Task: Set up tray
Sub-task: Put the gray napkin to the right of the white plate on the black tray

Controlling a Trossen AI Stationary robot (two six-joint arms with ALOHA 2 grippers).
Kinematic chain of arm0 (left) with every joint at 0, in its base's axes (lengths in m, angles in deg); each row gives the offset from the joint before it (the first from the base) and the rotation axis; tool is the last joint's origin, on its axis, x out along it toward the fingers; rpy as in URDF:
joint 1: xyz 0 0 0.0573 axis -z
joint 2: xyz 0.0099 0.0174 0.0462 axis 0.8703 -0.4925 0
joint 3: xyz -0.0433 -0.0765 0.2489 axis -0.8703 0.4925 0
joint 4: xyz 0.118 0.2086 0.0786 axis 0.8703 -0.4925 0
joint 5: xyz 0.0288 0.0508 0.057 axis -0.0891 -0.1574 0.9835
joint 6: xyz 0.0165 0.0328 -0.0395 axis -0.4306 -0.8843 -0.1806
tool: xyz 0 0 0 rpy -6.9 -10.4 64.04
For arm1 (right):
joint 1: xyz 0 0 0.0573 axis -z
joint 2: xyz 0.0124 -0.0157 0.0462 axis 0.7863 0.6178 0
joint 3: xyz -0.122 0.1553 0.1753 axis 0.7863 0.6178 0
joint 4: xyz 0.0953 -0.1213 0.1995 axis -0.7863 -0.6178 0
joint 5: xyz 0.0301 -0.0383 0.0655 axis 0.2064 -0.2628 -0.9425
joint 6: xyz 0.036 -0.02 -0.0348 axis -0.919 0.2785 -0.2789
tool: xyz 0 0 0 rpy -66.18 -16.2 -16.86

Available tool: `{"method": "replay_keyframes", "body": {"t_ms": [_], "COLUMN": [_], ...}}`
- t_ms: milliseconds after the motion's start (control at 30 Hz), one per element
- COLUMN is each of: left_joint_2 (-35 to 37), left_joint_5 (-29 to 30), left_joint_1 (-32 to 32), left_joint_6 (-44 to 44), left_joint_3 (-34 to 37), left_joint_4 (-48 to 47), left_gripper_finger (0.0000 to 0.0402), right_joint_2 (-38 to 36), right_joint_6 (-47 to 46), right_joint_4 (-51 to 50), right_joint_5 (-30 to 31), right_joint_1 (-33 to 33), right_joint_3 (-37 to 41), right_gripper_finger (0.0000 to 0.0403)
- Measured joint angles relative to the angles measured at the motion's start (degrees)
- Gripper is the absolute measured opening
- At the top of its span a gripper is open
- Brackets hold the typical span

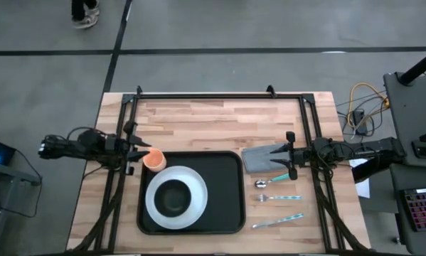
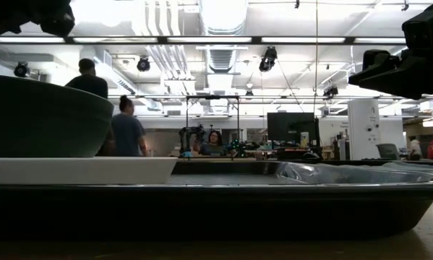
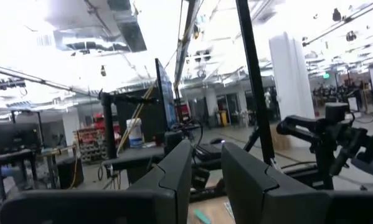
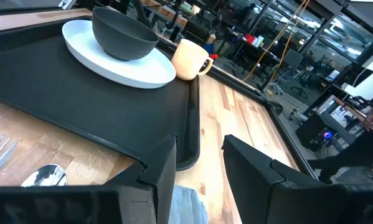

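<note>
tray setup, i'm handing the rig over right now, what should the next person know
Left pincer: open, empty, beside the orange cup at the large flat black tray's far left corner.
Right pincer: open, empty, over the grey folded napkin.
Done: white plate with dark bowl on the tray.
Left: napkin, spoon, fork and knife lie on the table.
</note>
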Motion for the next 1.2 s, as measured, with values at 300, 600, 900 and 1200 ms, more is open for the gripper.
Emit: {"method": "replay_keyframes", "body": {"t_ms": [300, 600, 900, 1200], "left_joint_2": [6.39, 5.15, 4.31, 4.37], "left_joint_5": [-1.4, -1.46, -0.89, -0.8], "left_joint_1": [0.02, 0.02, 0.02, 0.02], "left_joint_6": [0.0, -0.61, -1.72, -2.98], "left_joint_3": [6.87, 8.79, 8.77, 8.57], "left_joint_4": [5.67, 7.86, 1.57, -5.23], "left_gripper_finger": [0.0071, 0.0071, 0.0071, 0.0071], "right_joint_2": [-0.04, -0.04, -0.04, -0.04], "right_joint_6": [0.0, 0.0, 0.0, 0.0], "right_joint_4": [0.02, 0.02, 0.02, 0.02], "right_joint_5": [-0.02, -0.04, -0.02, -0.02], "right_joint_1": [0.0, -0.02, -0.02, -0.02], "right_joint_3": [-0.02, 0.0, 0.0, 0.0], "right_gripper_finger": [0.0123, 0.0123, 0.0123, 0.0123]}}
